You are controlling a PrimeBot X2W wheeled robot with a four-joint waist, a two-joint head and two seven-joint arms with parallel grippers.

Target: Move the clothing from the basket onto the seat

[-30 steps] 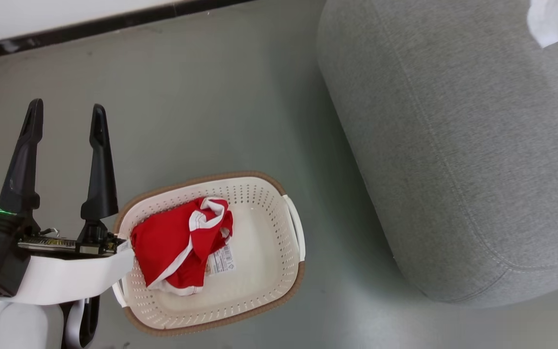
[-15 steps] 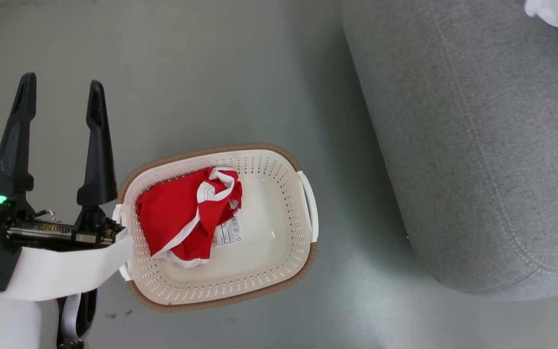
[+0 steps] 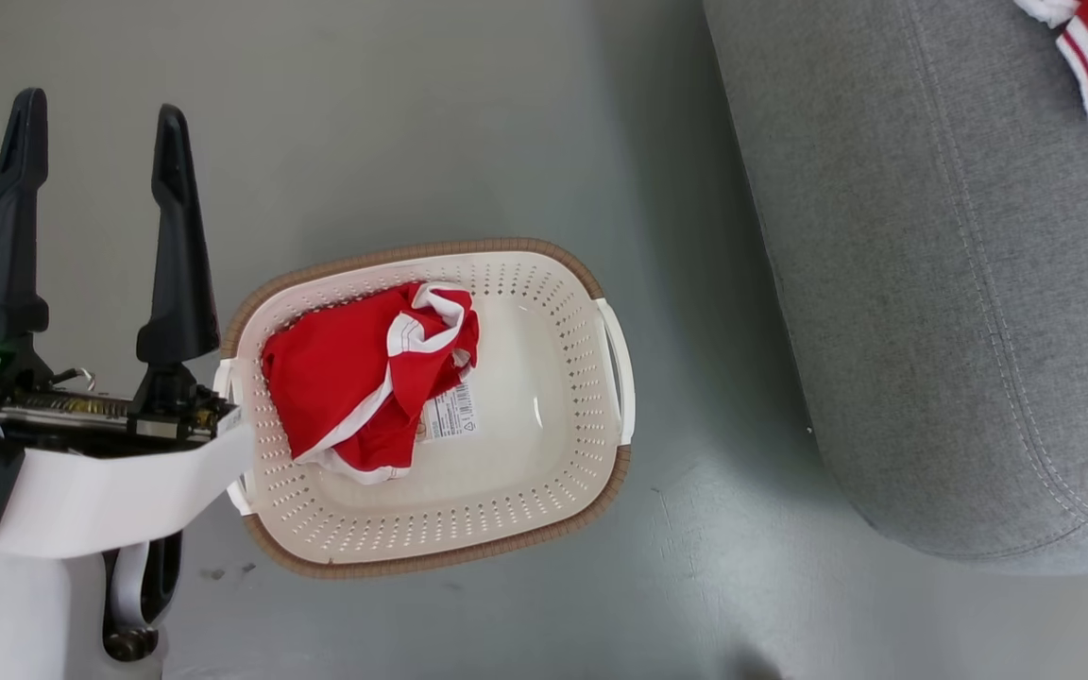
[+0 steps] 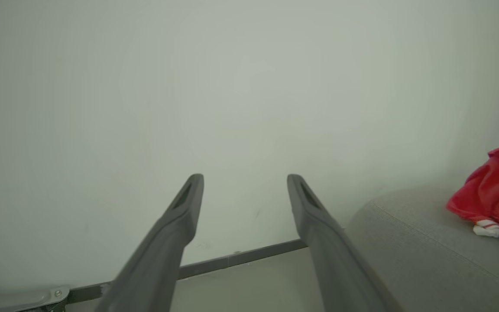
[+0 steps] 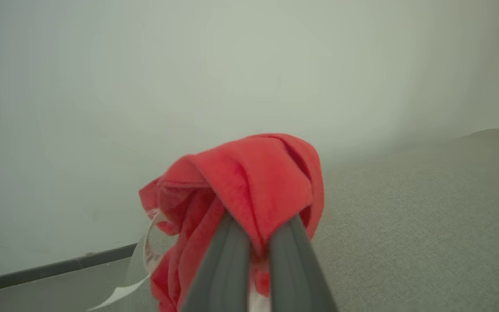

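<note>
Step in hand: delivery of garment 1 of 2 to the seat (image 3: pixel 931 283). The right jaws are closed on the red top (image 5: pixel 249 182), over the seat at 1 o'clock in the head view. The left jaws stand wide open and empty at 9 o'clock of the basket (image 3: pixel 431 557), which holds the shorts (image 3: pixel 365 378). The next move likely requires releasing the top, then reaching for the shorts.

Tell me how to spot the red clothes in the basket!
Find the big grey seat; beside it on the floor stands a cream holey basket. The red garment lies crumpled in the end away from the seat, over a barcode sticker. The other red garment is pinched in the right gripper at the seat; this one lies loose.
</note>
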